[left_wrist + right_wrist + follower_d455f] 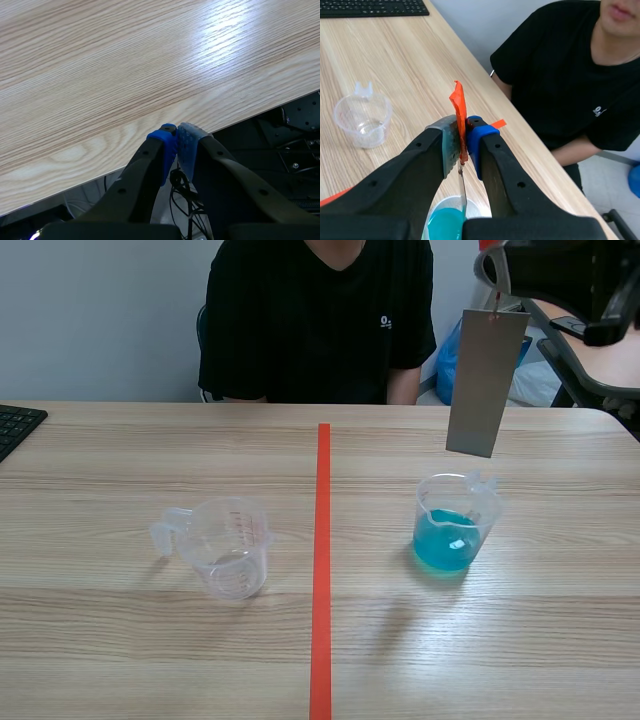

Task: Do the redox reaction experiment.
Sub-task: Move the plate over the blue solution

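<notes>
Overhead, the right gripper [462, 136] pinches the orange tab [458, 107] of a grey metal strip [487, 380], which hangs above the beaker of blue liquid [448, 530]. An empty cup [225, 545] stands well apart, across the red tape line [322, 570]. A person [320, 320] sits behind. The left gripper [176, 137] is closed, empty, at the table [125, 75] edge.

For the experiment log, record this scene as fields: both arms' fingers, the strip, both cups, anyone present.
right fingers: raised, shut on the orange-red tab of a grey metal strip
metal strip: hangs upright above the beaker of blue liquid, lower end not in the liquid
empty measuring cup: across the tape line from the beaker, untouched
left fingers: shut on nothing, by the table edge
person: seated across the table
</notes>
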